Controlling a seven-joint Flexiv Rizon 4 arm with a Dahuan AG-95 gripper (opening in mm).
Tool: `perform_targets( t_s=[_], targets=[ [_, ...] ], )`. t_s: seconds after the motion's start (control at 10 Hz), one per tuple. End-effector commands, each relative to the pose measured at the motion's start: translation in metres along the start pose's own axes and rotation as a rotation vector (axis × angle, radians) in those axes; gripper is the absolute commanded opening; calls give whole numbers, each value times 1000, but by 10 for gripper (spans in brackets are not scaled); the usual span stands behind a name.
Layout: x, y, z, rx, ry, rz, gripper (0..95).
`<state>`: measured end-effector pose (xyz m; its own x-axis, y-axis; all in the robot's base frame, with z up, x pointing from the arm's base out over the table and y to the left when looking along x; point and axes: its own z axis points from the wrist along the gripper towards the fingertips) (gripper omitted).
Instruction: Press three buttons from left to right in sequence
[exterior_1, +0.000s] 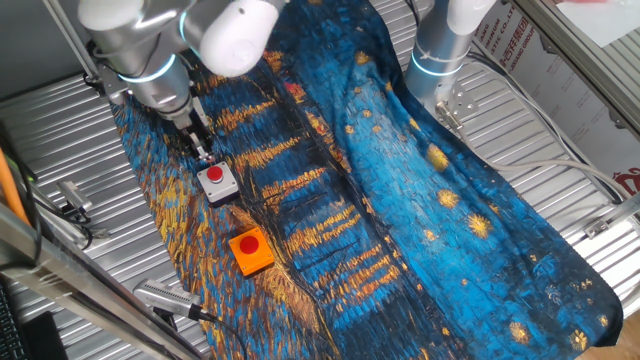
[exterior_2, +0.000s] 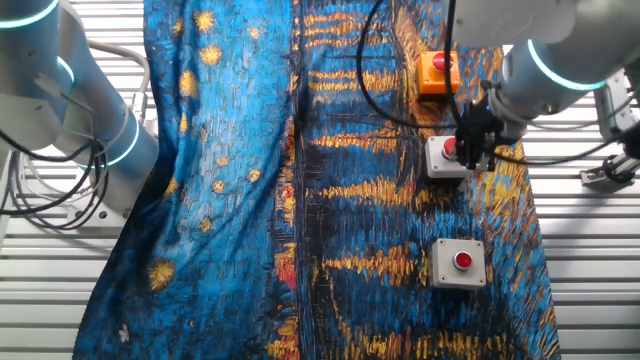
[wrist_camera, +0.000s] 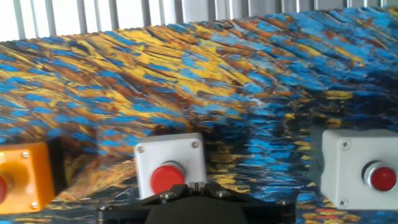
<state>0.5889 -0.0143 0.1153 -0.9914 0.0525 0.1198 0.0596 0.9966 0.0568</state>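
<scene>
Three buttons sit in a row on a blue-and-yellow painted cloth. The orange-based button is at one end. A grey-based button with a red cap is in the middle, and another grey-based button is at the other end. My gripper is shut, its fingertips pressed together, right at the middle button's red cap. I cannot tell whether it touches the cap. In one fixed view my arm hides the far grey button.
A second arm stands at the cloth's far side with cables beside it. The ribbed metal table shows around the cloth. A metal clamp and a silver tool lie off the cloth's edge.
</scene>
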Motion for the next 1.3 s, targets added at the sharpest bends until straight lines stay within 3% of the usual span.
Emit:
perform_targets(
  t_s=[0.1,0.3,0.8,1.2,1.3],
  targets=[
    [1,3,-6,-1,3,6,0],
    [3,9,-8,0,1,19,0],
    [5,28,2,1,-11,56,0],
    [-1,22,26,0,-23,55,0],
    [-2,22,29,11,-5,50,0]
  ],
)
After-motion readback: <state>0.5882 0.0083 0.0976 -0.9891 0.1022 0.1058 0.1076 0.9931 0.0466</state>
